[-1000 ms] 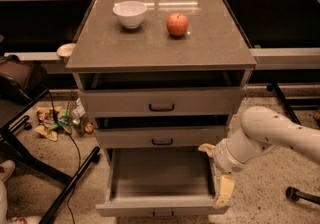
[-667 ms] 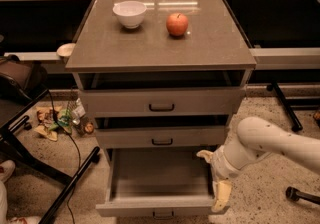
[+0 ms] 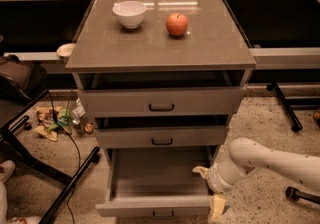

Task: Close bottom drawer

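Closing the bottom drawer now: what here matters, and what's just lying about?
Job: bottom drawer, pulled out; gripper, by its right front corner.
Lying about: bowl and apple on the cabinet top; top drawer; middle drawer; floor litter.

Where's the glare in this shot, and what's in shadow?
Camera view: glare streaks the cabinet top behind bowl and apple; gaps above the upper drawers are dark; the open bottom drawer is dim inside; the gripper at its right front corner is lit.
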Available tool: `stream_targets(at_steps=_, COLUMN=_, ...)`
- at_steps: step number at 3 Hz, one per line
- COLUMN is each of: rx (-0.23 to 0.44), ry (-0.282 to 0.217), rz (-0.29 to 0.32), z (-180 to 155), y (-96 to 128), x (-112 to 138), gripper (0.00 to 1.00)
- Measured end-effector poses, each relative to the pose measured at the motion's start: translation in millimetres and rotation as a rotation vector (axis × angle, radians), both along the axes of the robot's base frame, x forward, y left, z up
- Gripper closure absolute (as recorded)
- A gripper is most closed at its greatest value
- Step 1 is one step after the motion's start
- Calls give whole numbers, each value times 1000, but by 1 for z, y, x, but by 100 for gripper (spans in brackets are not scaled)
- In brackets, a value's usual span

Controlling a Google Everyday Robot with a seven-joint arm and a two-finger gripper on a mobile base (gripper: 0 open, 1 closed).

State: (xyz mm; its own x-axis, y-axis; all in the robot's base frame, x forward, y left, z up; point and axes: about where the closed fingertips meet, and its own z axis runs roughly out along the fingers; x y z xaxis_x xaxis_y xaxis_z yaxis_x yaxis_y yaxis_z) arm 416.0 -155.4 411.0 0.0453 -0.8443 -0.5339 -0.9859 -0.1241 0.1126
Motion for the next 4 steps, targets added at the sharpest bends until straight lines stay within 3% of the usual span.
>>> stream_targets(at_steps=1, rx=35, ry=41, rz=-6, z=-45, y=4, x=-11, gripper=0)
stream_targets(at_steps=2, rx=35, ry=41, rz=-6, z=-45, y=4, x=-11, gripper=0)
stream_targets(at_steps=3, rx=35, ry=48, rz=-6, z=-71, y=2, x=-12, gripper=0)
stream_targets(at_steps=4, rx=44, ry=55, rz=-18, z=-118, y=-9, x=-16, gripper=17)
